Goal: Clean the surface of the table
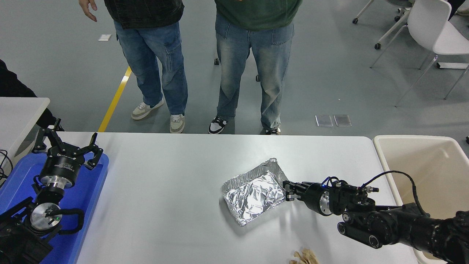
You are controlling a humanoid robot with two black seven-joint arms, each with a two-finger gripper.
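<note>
We reach across the table surface (165, 205) with our right gripper (287, 190), its fingers closed on the right rim of a crumpled foil tray (253, 193) that sits a little right of the table's middle. The wide white tabletop fills the lower half of the head view, from its far edge near the standing people to the picture's bottom edge. Left of the foil tray a broad bare stretch runs to the blue tray (86, 198) at the table's left end, and bare room also lies between the foil tray and the far edge. Our left gripper (67, 146) is parked over the blue tray with its fingers spread open. Just past the table's right end stands a beige bin (421, 161), with our right arm crossing in front of it. A small crumpled brown scrap (304, 256) lies at the near edge. Two people in jeans (253, 69) stand just beyond the far edge.
</note>
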